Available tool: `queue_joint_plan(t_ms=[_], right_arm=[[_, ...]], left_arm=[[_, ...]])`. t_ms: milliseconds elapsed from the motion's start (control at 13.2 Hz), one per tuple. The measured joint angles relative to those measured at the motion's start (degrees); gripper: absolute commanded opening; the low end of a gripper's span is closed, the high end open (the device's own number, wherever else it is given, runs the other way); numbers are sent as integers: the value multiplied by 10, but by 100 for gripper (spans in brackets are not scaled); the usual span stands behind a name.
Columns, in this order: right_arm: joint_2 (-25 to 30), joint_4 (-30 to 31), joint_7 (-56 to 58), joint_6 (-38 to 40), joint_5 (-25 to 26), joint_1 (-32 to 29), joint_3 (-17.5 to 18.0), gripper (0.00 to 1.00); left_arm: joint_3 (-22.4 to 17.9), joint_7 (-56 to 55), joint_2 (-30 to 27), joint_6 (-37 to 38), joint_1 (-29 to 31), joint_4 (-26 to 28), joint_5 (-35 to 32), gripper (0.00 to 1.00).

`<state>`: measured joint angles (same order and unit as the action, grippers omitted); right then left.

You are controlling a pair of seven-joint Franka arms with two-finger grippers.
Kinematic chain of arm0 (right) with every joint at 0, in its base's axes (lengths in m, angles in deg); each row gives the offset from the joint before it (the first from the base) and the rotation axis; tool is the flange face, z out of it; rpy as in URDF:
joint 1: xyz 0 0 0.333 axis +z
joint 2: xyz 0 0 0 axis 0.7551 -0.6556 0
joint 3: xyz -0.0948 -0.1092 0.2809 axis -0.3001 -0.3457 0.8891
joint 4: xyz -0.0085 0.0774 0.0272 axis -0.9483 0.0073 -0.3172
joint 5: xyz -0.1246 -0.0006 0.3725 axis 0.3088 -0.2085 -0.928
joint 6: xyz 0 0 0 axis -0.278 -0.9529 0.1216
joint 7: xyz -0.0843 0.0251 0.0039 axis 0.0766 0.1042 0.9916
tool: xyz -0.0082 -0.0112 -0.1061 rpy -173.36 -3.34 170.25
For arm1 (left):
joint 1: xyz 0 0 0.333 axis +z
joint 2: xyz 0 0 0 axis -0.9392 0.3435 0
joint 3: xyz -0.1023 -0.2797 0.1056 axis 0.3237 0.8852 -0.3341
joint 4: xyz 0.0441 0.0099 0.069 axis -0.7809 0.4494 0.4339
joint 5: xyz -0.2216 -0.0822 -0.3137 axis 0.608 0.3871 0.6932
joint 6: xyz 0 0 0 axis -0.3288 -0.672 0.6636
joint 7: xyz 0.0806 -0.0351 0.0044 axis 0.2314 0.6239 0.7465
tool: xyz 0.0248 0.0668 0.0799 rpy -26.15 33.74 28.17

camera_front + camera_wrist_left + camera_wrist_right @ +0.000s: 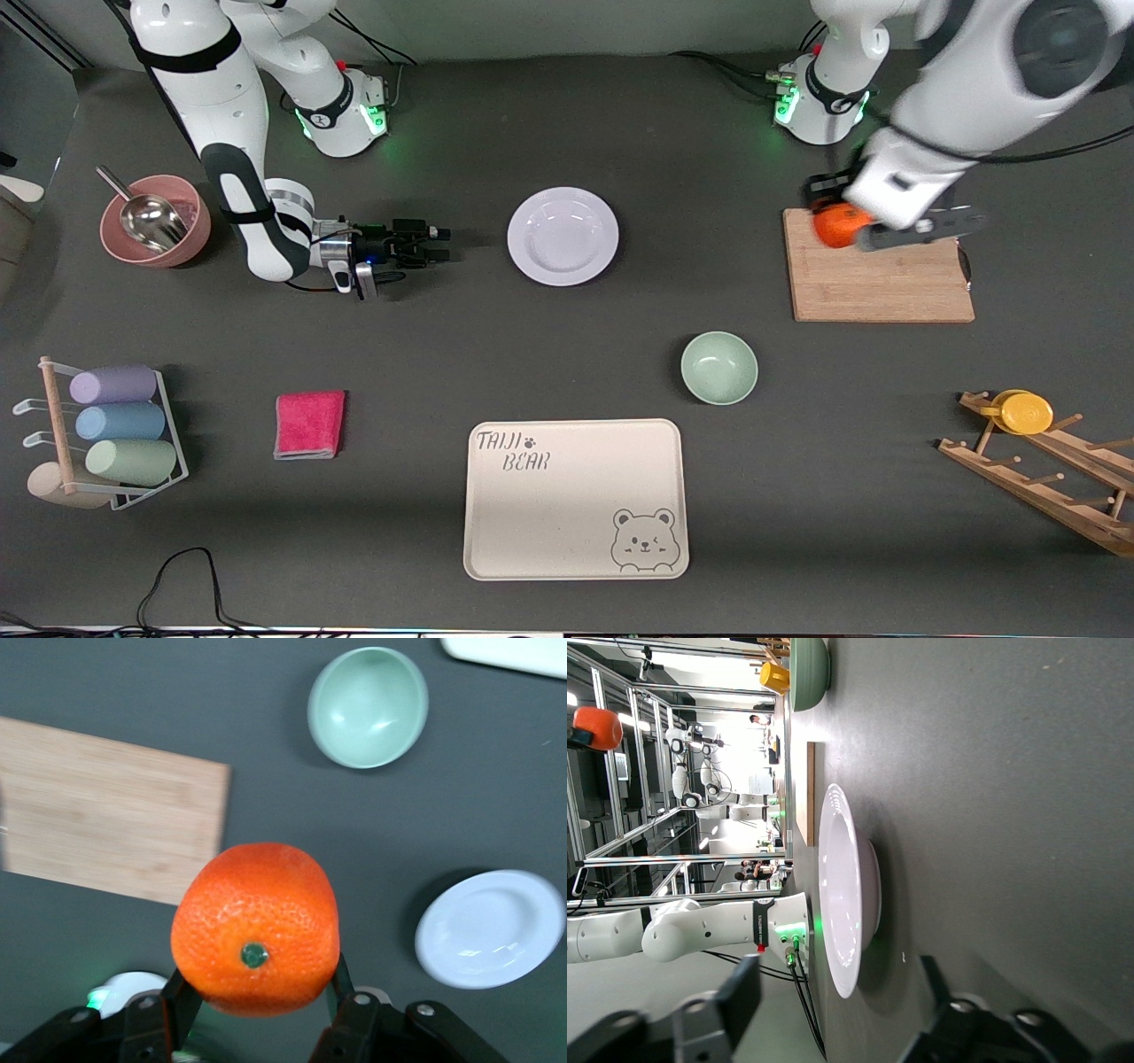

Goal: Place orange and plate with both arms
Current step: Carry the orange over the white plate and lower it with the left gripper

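Observation:
The orange (837,225) is held in my left gripper (846,229), which is shut on it in the air over the wooden cutting board (877,270); in the left wrist view the orange (256,927) fills the space between the fingers (180,999). The pale lavender plate (563,236) lies on the table between the two arm bases; it also shows in the left wrist view (490,928). My right gripper (440,245) is open, low at the table, beside the plate toward the right arm's end. The right wrist view shows the plate (849,904) edge-on just ahead of the open fingers (735,1001).
A mint-green bowl (718,367) and a cream bear tray (576,498) lie nearer the front camera than the plate. A pink bowl with a metal scoop (155,221), a cup rack (106,434), a pink cloth (309,424) and a wooden rack with a yellow mug (1026,412) stand around.

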<state>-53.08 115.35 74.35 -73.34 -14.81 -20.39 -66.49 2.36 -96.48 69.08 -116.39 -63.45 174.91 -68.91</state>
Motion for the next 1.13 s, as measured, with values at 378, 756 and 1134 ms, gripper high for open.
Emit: queue_joint_plan(t_ms=[378, 756, 1134], right_arm=[[-9, -1, 1, 0, 0, 0, 0, 46], [-22, -2, 3, 1, 0, -1, 0, 46], [-32, -8, 3, 1, 0, 0, 1, 46]], left_arm=[[40, -249, 121, -127, -128, -2, 1, 0], [41, -369, 192, -239, -244, 5, -4, 0], [39, -464, 255, -364, -294, 33, -79, 0]])
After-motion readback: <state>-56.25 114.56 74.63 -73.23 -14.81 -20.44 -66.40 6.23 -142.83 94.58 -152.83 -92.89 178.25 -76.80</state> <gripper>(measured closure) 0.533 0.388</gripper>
